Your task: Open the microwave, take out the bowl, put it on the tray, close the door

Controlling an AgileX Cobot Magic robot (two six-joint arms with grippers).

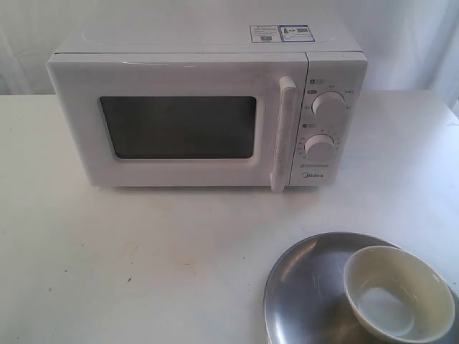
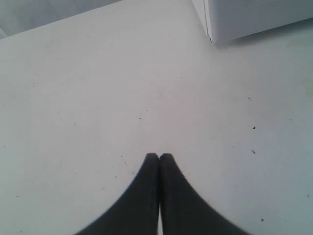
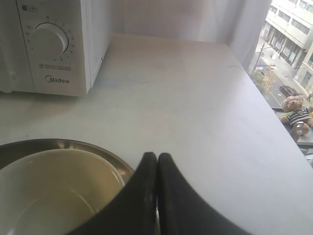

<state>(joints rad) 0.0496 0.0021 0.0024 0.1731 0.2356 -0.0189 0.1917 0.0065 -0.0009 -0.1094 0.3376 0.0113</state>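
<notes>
The white Midea microwave (image 1: 208, 107) stands at the back of the table with its door (image 1: 176, 125) closed and the bar handle (image 1: 282, 132) upright. The cream-white bowl (image 1: 398, 294) sits upright on the steel tray (image 1: 301, 294) at the front right. Neither gripper shows in the exterior view. My left gripper (image 2: 159, 157) is shut with nothing in it, over bare table near a microwave corner (image 2: 210, 29). My right gripper (image 3: 157, 156) is shut and empty, just beside the bowl (image 3: 54, 191) and the tray's rim (image 3: 105, 152).
The white table (image 1: 143, 258) runs wide in front of the microwave. In the right wrist view the table's edge (image 3: 274, 117) lies beside a window with a teddy bear (image 3: 296, 113) on the sill. A white curtain hangs behind the microwave.
</notes>
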